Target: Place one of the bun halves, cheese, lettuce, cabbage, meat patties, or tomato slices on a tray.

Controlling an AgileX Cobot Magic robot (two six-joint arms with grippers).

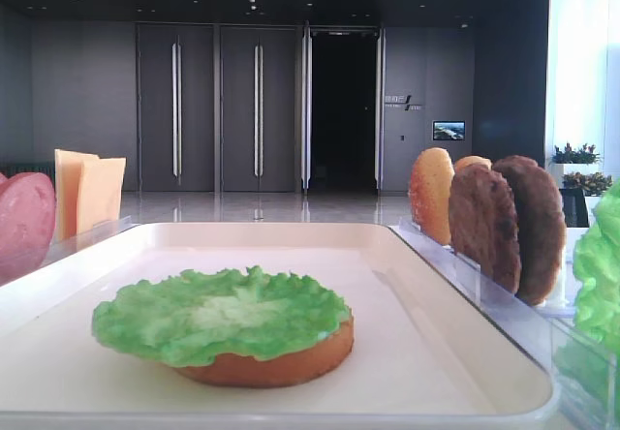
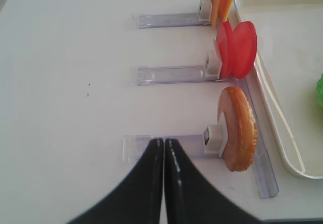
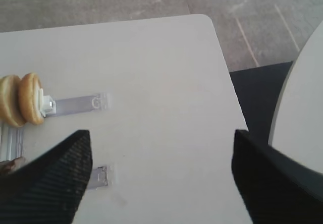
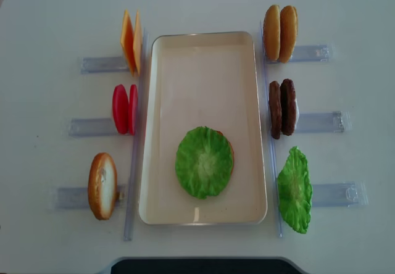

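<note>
**Lettuce lying on a bun in the tray, both grippers off to the sides**

Low exterior view: a floppy bright green lettuce leaf [image 1: 221, 314] is draping over a golden-brown bun half [image 1: 281, 362] near the front end of the cream-white rimmed tray [image 1: 465, 353]. Along the right rim, dark brown rough meat patties [image 1: 506, 225] are standing on edge; along the left rim, orange-yellow square cheese slices [image 1: 89, 192] are standing upright.

Right wrist view: the right gripper [image 3: 161, 178] is hovering over bare white table [image 3: 151, 67], its black fingers [image 3: 50, 183] standing wide apart and holding nothing. Two bun halves are standing in a clear rack at the left edge of the picture, well apart from it.

Left wrist view: the left gripper [image 2: 164, 148], its fingers pressed together and gripping nothing, is pointing at a clear plastic rack [image 2: 151, 147] carrying another bun half. Pinkish-red tomato slices [image 2: 236, 50] are standing in the next rack, beside the tray's long rim.

Overhead view: the lettuce-topped bun is lying toward the tray's near end. No gripper is showing here. A second green leaf [image 4: 294, 189] is resting outside the tray's near right corner.
</note>
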